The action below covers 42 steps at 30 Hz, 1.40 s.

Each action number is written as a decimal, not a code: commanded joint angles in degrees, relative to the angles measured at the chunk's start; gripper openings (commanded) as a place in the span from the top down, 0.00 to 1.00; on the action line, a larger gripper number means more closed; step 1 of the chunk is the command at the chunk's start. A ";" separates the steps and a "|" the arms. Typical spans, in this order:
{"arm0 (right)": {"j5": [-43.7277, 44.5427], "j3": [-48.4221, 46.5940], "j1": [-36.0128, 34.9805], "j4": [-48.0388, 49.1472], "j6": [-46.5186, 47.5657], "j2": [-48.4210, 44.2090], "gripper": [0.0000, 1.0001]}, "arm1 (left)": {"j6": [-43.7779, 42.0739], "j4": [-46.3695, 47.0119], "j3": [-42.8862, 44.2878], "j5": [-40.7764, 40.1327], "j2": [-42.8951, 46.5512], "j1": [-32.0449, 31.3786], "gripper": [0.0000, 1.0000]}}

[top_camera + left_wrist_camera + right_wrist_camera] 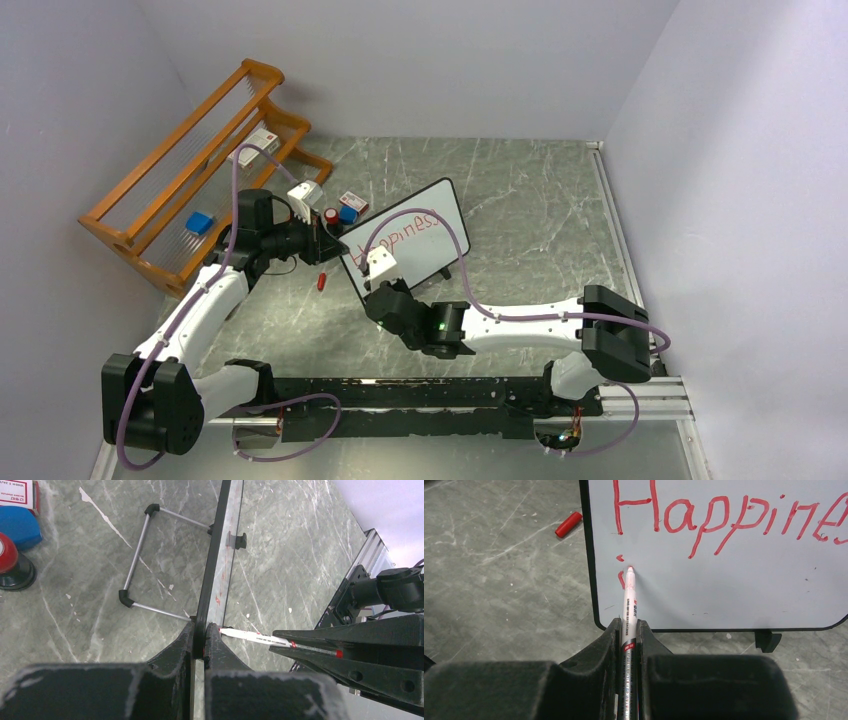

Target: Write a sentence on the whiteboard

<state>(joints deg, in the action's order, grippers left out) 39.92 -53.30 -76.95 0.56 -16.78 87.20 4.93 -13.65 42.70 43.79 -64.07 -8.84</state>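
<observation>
With both arms reaching in toward the middle of the table (520,200), the whiteboard (422,250) stands upright on the grey marbled surface, slightly left of centre, turned at an angle to the near edge, and propped from behind by a wire stand (137,562). Left gripper (200,642): jaws closed tight on the thin black frame at the board's left edge, one finger on each face. Right gripper (629,628): jaws nearly closed, clamping the barrel of a white marker (628,605) that points away from the wrist toward the board. Marker tip touches the white surface low on the left side, close to the frame. The sentence (719,520): red lettering, upper line reads "Happines" as far as the right wrist view shows it, running off the right of that view; from the top camera the line slants across the board. Beneath it, at the marker tip, only a red dot and one short red stroke. A red cap (568,524) lies on the table just left of the board, apart from it. Orange wooden rack (190,170) sits at the far left against the wall; small boxes and a red-topped item (12,562) lie on the table between the rack and the board.
</observation>
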 commanded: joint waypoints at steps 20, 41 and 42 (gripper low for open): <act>-0.89 1.49 0.53 -2.05 -4.04 0.84 1.00 | -3.12 -4.72 -0.95 -5.59 -1.00 0.30 0.95; 0.37 0.45 0.57 1.74 -1.59 0.45 1.00 | -3.18 -4.72 -1.08 -5.39 -1.13 0.31 0.95; 0.44 0.29 0.66 1.95 -1.26 0.37 1.00 | -3.15 -4.72 -1.04 -5.38 -1.11 0.28 0.95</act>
<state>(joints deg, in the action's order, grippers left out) 38.41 -51.83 -76.84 -1.04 -19.03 87.68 4.93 -13.63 42.70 43.72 -64.10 -8.82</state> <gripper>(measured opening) 0.144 0.080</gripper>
